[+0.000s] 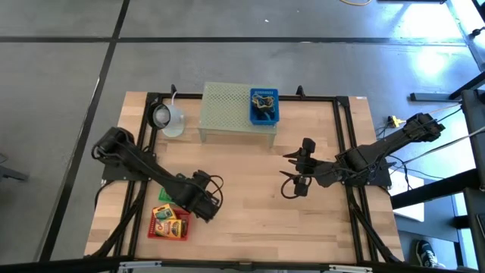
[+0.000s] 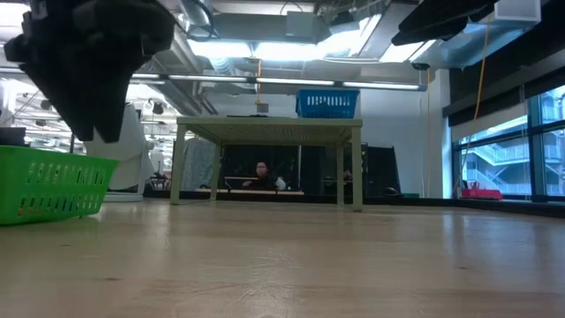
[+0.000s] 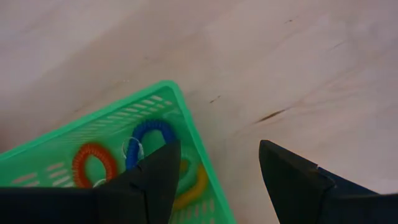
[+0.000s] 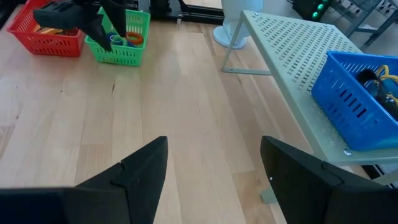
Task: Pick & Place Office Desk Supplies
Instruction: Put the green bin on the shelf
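A green basket (image 3: 186,124) near the table's front left holds coiled loops: a red one (image 3: 93,163), a blue one (image 3: 149,132) and an orange one (image 3: 194,183). My left gripper (image 3: 214,168) hovers open over that basket's rim (image 1: 204,201); it is empty. A red basket (image 1: 168,224) beside it holds two yellow printed boxes (image 1: 168,220). My right gripper (image 1: 288,174) hangs open and empty over bare table right of centre (image 4: 214,165). A blue basket (image 1: 264,106) with dark items sits on the mesh stand.
The pale green mesh stand (image 1: 236,112) stands at the far middle, with the white lamp-like object (image 1: 168,117) to its left. A black frame (image 1: 345,144) runs along the table's sides. Bare wood lies between the two grippers (image 4: 155,112). A person (image 2: 261,170) shows far beyond the table.
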